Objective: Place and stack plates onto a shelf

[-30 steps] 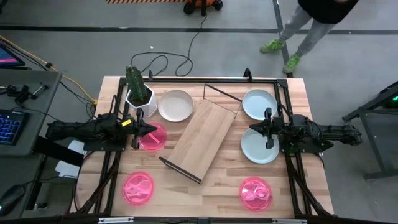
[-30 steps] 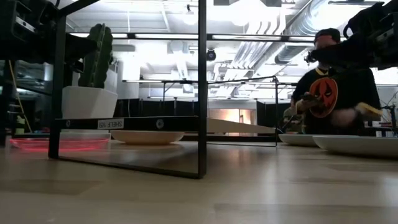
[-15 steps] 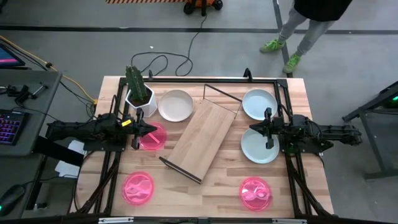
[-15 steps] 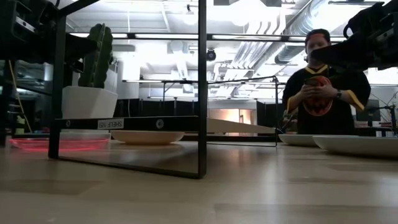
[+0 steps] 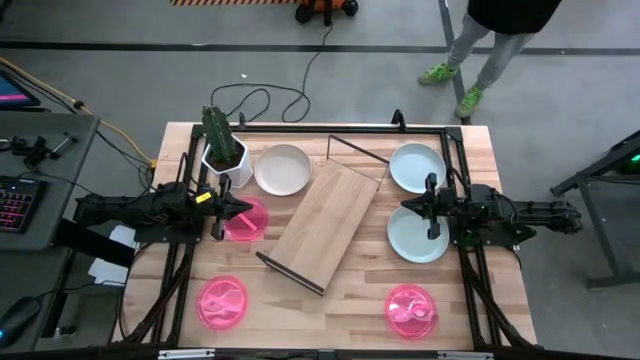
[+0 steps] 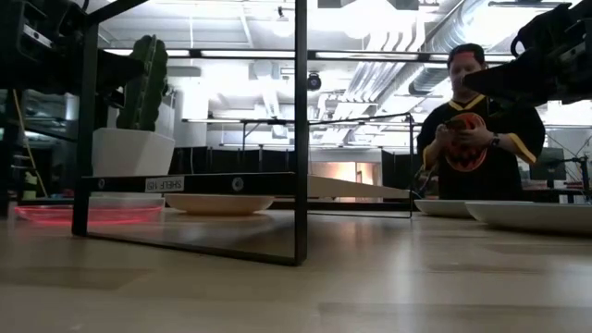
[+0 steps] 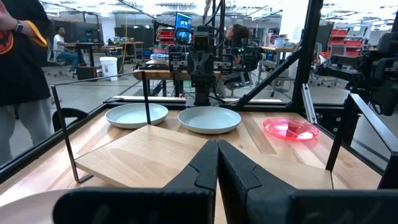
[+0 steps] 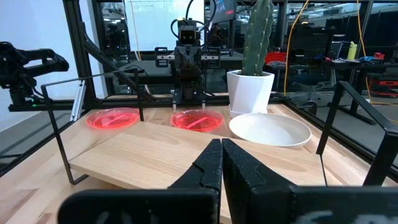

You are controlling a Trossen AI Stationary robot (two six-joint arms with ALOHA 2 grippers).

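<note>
The shelf is seen lying diagonally mid-counter, bare. Both hands are clenched, nothing gripped: the left hand is poised over a pink plate near the left edge, the right hand over a white plate near the right edge. Four more plates are spread around the shelf.

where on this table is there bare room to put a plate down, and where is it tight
Free: the shelf board itself, bare. Also the front strip of tabletop between the two front pink plates. Crowded: the back-left corner, where the cactus pot, a white plate and a pink plate sit close together.
</note>
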